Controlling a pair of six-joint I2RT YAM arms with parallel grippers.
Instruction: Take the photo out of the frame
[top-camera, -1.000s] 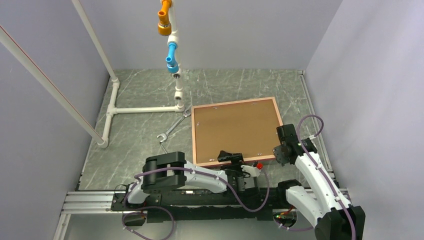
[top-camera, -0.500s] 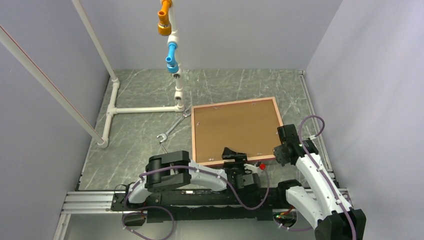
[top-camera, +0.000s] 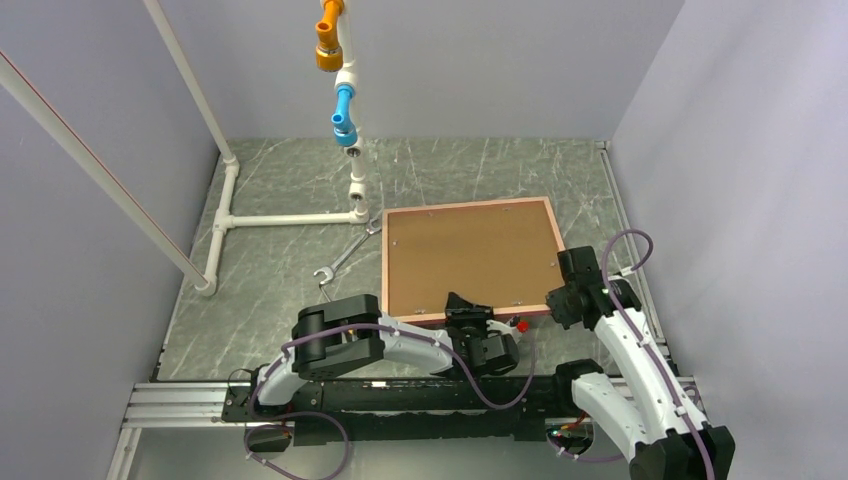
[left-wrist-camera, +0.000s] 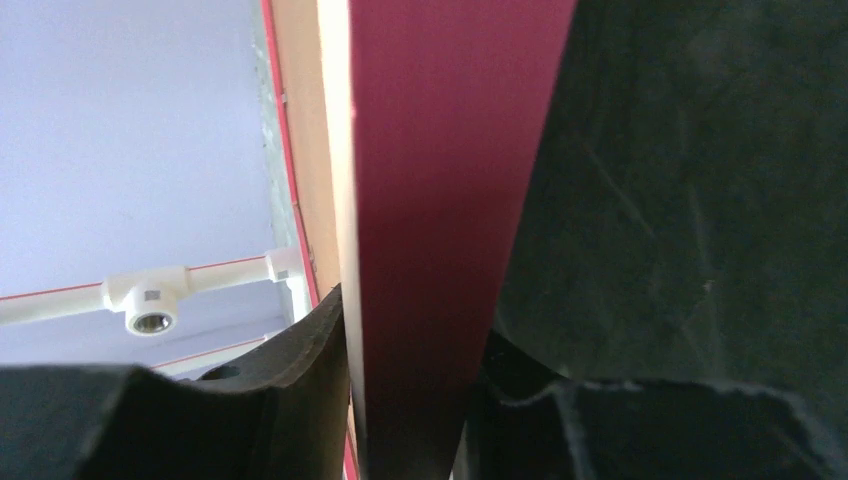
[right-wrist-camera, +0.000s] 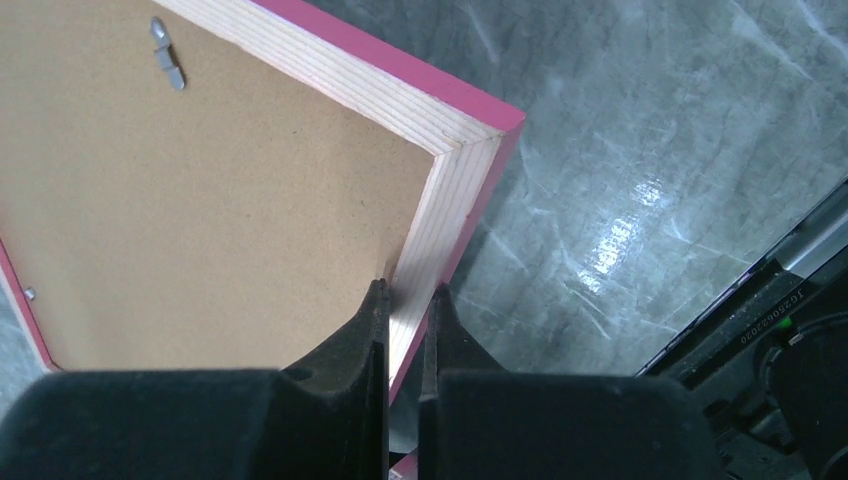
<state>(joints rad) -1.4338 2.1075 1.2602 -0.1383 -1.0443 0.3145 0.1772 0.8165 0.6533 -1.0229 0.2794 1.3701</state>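
Note:
The frame (top-camera: 470, 255) is back up, its near edge held off the table, its brown board showing inside a thin pink-red border. The photo is hidden under that board. My left gripper (top-camera: 468, 318) is at the middle of the frame's near edge. In the left wrist view the red edge (left-wrist-camera: 440, 200) fills the gap of the left gripper (left-wrist-camera: 405, 400), with both fingers against it. My right gripper (top-camera: 560, 300) is at the right edge near the near corner. There, the right gripper (right-wrist-camera: 405, 300) pinches the pale wood rim of the frame (right-wrist-camera: 200, 200).
A white pipe structure (top-camera: 290, 217) stands at the back left, with orange (top-camera: 330, 45) and blue (top-camera: 344, 110) fittings on its upright. A wrench (top-camera: 345, 258) lies just left of the frame. A small red part (top-camera: 521, 326) sits by the near edge. Walls close in on three sides.
My left jaws have closed from wide apart onto the frame's near edge, and the left wrist has shifted slightly forward. The right gripper has kept its grip, moving only slightly.

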